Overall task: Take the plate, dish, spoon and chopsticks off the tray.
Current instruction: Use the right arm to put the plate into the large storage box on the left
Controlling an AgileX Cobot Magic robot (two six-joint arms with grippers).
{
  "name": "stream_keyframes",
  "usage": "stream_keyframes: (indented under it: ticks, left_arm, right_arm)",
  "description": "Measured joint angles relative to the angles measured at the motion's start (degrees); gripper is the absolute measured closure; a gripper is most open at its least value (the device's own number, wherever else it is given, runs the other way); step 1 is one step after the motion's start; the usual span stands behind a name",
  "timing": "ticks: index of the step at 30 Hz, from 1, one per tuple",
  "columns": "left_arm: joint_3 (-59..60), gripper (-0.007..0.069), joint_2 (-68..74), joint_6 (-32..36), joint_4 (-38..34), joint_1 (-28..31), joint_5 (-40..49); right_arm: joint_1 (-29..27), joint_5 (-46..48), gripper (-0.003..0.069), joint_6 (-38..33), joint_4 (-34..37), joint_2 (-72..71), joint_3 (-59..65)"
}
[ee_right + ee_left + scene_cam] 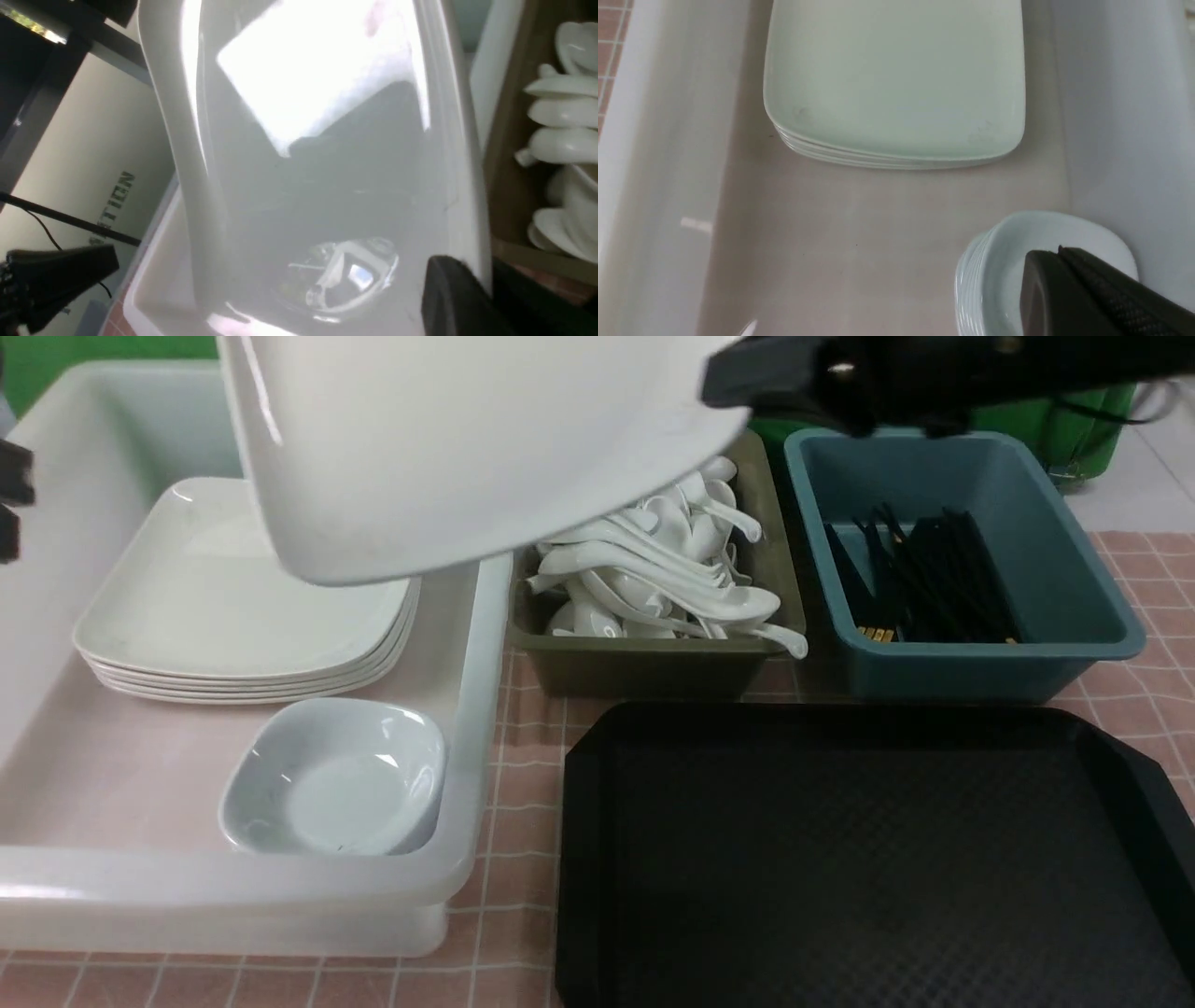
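My right gripper (pixel 738 378) is shut on the rim of the large white plate (pixel 467 439), holding it tilted in the air above the white bin. In the right wrist view the plate (pixel 317 163) fills the frame, its edge pinched at the gripper (pixel 481 280). My left gripper (pixel 1057 254) is shut with nothing in it, hovering over a small white dish (pixel 994 280) that sits in the bin's near corner (pixel 336 779). The black tray (pixel 597 859) shows only its textured surface. Spoons (pixel 653 569) lie in the olive bin and chopsticks (pixel 934 579) in the blue bin.
The white bin (pixel 280 896) on the left holds a stack of white plates (pixel 233 607) below the raised plate. The olive bin (pixel 653 672) and the blue bin (pixel 990 663) stand behind the tray on a pink checked cloth.
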Motion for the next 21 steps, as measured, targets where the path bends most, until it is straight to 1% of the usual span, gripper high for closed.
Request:
stream_keyframes:
  ticks: [3,4,5,11,15,21]
  left_arm:
    - [0.0,0.0627,-0.68,0.93,-1.96,2.81,-1.04]
    - [0.0,0.0627,-0.69,1.05,-2.04,3.06,-1.03]
    - [0.0,0.0627,-0.83,1.03,-2.14,3.51,-1.14]
    - [0.0,0.0627,-0.94,1.03,-2.68,3.65,-1.32]
    - [0.0,0.0627,-0.94,1.22,-2.7,3.65,-1.38]
    - [0.0,0.0627,-0.94,1.23,-2.7,3.65,-1.56]
  right_arm:
    - [3.93,-3.22,0.0586,3.02,0.18,9.18,-7.68]
    - [4.13,-3.37,0.0586,3.29,0.18,9.19,-8.17]
    - [5.43,-4.58,0.0586,5.08,0.26,13.4,-11.48]
    - [9.6,-11.83,0.0586,11.05,0.38,25.72,-21.66]
    - [11.6,-17.18,0.0586,12.71,0.6,30.67,-23.61]
    - [12.78,-21.15,0.0584,12.82,0.77,34.22,-23.61]
